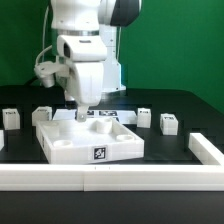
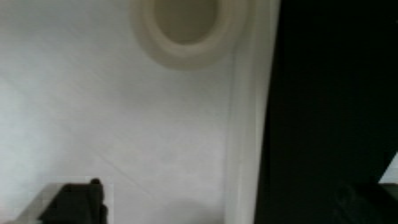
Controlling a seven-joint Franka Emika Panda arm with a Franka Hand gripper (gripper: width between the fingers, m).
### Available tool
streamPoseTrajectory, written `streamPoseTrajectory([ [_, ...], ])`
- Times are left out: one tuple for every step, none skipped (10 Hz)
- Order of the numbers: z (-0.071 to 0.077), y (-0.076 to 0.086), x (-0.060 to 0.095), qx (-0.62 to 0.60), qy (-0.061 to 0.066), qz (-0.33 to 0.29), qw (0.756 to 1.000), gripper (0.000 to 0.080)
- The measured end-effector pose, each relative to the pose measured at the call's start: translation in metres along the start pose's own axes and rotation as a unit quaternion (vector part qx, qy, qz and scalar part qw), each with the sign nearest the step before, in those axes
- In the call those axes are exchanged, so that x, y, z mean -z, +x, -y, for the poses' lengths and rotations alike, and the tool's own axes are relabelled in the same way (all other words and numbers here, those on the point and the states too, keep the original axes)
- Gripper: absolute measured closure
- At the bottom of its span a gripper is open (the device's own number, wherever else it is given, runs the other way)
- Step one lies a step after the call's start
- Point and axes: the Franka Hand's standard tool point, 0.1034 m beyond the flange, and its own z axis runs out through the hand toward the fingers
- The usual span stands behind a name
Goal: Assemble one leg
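Observation:
Several legs, small white posts with tags, stand on the black table: two at the exterior view's left (image 1: 10,117) (image 1: 42,115) and two at its right (image 1: 143,117) (image 1: 169,122). The large white square panel (image 1: 70,143) lies flat in the middle. My gripper (image 1: 85,108) is down over the panel's far part. In the wrist view the gripper (image 2: 231,200) is open and empty, one dark finger (image 2: 75,202) over the white panel (image 2: 125,120), the other at the frame's edge over the black table. A round recessed hole (image 2: 187,30) in the panel shows ahead. No leg shows in the wrist view.
A white rail (image 1: 110,176) runs along the table's front and turns up at the exterior view's right (image 1: 206,148). The marker board (image 1: 108,115) lies behind the panel. The panel's edge (image 2: 258,110) lies between my fingers.

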Motion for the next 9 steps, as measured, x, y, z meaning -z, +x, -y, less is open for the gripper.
streamPoseTrajectory([
  [0.005,-0.002,-0.009,-0.006,0.008,-0.006,1.0,0.015],
  [0.006,-0.003,-0.015,-0.008,0.011,-0.009,1.0,0.015],
  [0.006,-0.002,-0.023,-0.011,0.016,-0.013,1.0,0.015],
  [0.005,0.0,-0.026,-0.016,0.018,-0.015,1.0,0.015],
  [0.004,0.001,-0.026,-0.024,0.018,-0.015,0.999,0.015],
  [0.003,0.002,-0.025,-0.028,0.018,-0.015,0.999,0.0178],
  [0.004,0.001,-0.026,-0.029,0.019,-0.015,0.999,0.0313],
  [0.005,0.001,-0.026,-0.03,0.019,-0.015,0.999,0.0468],
  [0.005,0.001,-0.026,-0.03,0.019,-0.015,0.999,0.0468],
])
